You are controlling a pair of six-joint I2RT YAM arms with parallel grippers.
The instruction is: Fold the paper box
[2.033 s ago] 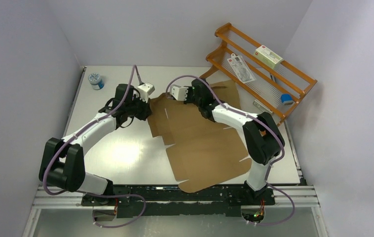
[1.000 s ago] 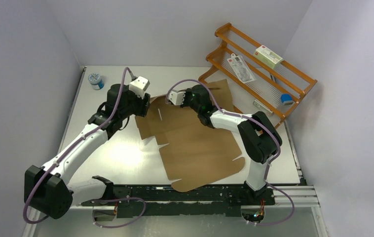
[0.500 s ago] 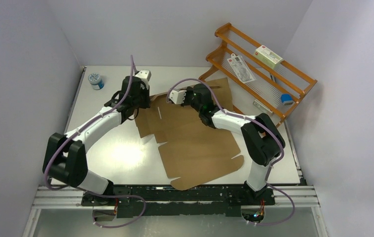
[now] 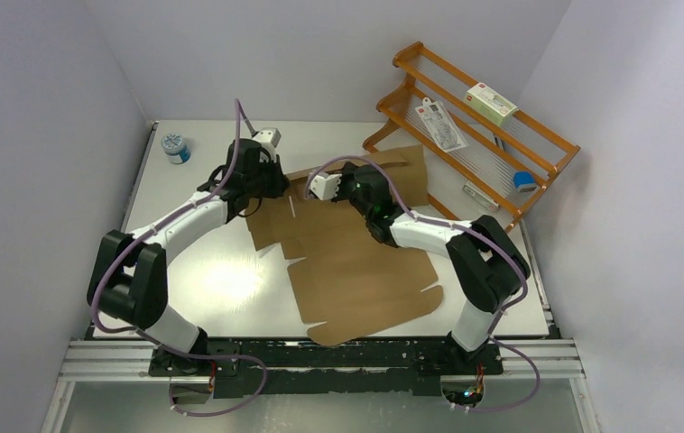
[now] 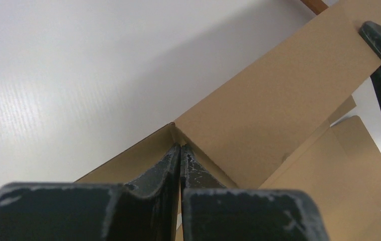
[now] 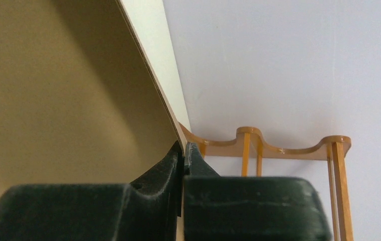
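Box (image 4: 356, 262) stretches from my grippers back toward me; left gripper (image 5: 180, 150) pinches the far flap (image 5: 259, 100) at its corner, right gripper (image 6: 184, 148) clamps its edge alongside.

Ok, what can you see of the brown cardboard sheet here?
The plain brown cardboard sheet is die-cut, with slits, notched tabs and a rounded near flap. It lies mostly flat on the white table, its far flap raised. The left end effector and right end effector each pinch that far edge, shut.
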